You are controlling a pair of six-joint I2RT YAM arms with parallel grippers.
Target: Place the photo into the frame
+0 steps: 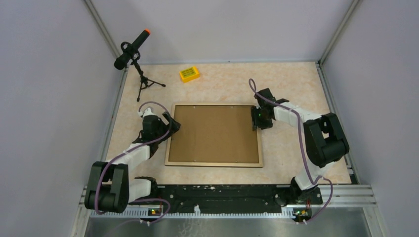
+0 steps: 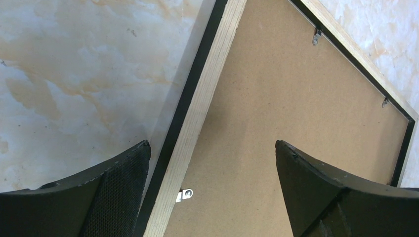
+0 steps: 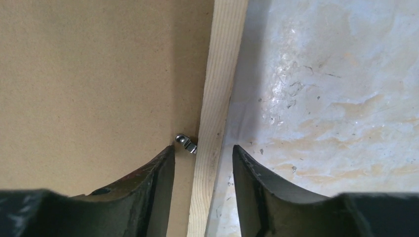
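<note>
The frame [image 1: 213, 163] lies face down at the centre of the overhead view, its light wood back up, with a brown backing sheet [image 1: 215, 132] seated inside it. The photo does not show; it may lie under that sheet, though I cannot tell. The frame looks stiff and light, with thin rails, so a pinch across a rail should hold it, while a lift from one side alone would probably tip it.

The left gripper [image 2: 211, 145] stands spread wide astride the frame's left rail, holding nothing. The right gripper [image 3: 202, 147] is part-way open with one finger on each side of the right rail, just beside a small metal clip [image 3: 187, 143], gaps showing and nothing gripped. A yellow box [image 1: 189, 74] sits on the table [image 1: 296, 89], well apart at upper centre.
</note>
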